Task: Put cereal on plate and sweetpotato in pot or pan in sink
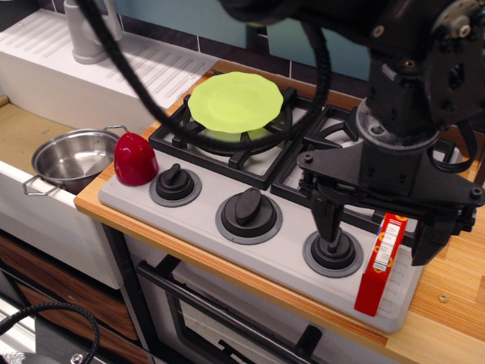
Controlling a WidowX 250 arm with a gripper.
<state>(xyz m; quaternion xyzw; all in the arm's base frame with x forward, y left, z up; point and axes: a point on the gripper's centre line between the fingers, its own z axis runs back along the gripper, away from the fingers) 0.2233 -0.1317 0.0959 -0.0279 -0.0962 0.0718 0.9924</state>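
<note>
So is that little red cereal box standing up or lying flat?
Lying down. The cereal box rests on its long side at the stove's front edge, white label facing out.

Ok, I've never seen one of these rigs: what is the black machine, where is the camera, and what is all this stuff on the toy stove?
One picture, taken from above and in front of a toy kitchen. The black machine is a robot arm; its pincer hangs open around the top of the cereal box, which lies on its long side at the stove's front edge. Whether it touches the box I cannot tell. A green plate lies on the left burner. The red sweetpotato sits at the stove's left corner. Beside it, a steel pot sits in the sink.
</note>
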